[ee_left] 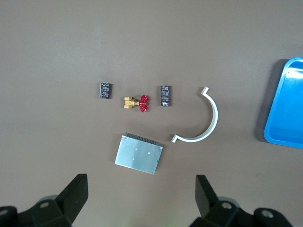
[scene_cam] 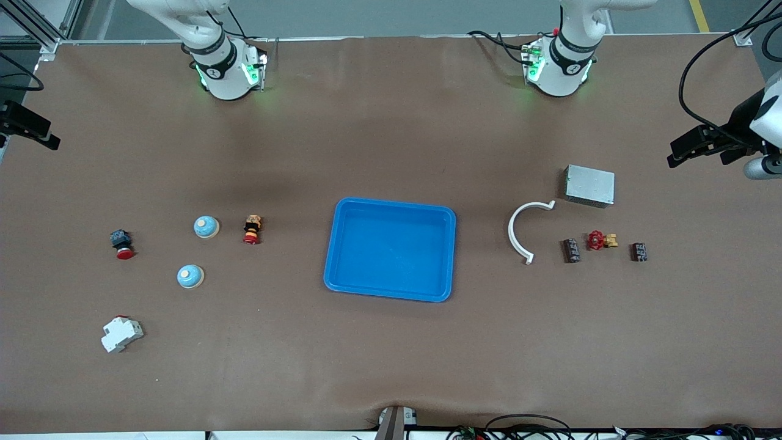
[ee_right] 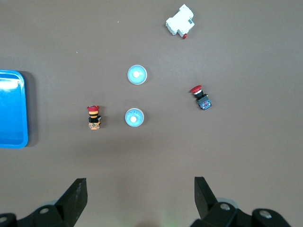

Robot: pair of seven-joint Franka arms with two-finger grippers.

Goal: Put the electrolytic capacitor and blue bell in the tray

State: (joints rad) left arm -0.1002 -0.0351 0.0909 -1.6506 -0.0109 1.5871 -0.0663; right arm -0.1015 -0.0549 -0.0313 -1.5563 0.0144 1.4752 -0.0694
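Note:
The bright-blue tray (scene_cam: 391, 203) lies empty in the middle of the table; its edge also shows as the tray (ee_left: 284, 109) and the tray (ee_right: 12, 109) in the wrist views. Two blue bells (scene_cam: 206, 227) (scene_cam: 190, 276) sit toward the right arm's end, seen too in the right wrist view (ee_right: 134, 117) (ee_right: 137, 74). Two small dark electrolytic capacitors (scene_cam: 570, 250) (scene_cam: 639, 251) lie toward the left arm's end, also in the left wrist view (ee_left: 165, 96) (ee_left: 105, 90). My left gripper (ee_left: 142, 182) hangs open high over the grey box. My right gripper (ee_right: 140, 180) hangs open high above the bells. Both hands show in the front view.
Beside the capacitors are a grey metal box (scene_cam: 589, 185), a white curved clip (scene_cam: 519, 232) and a red-handled brass valve (scene_cam: 600, 240). Near the bells lie a red push button (scene_cam: 122, 244), a red-and-orange button (scene_cam: 252, 230) and a white breaker (scene_cam: 121, 334).

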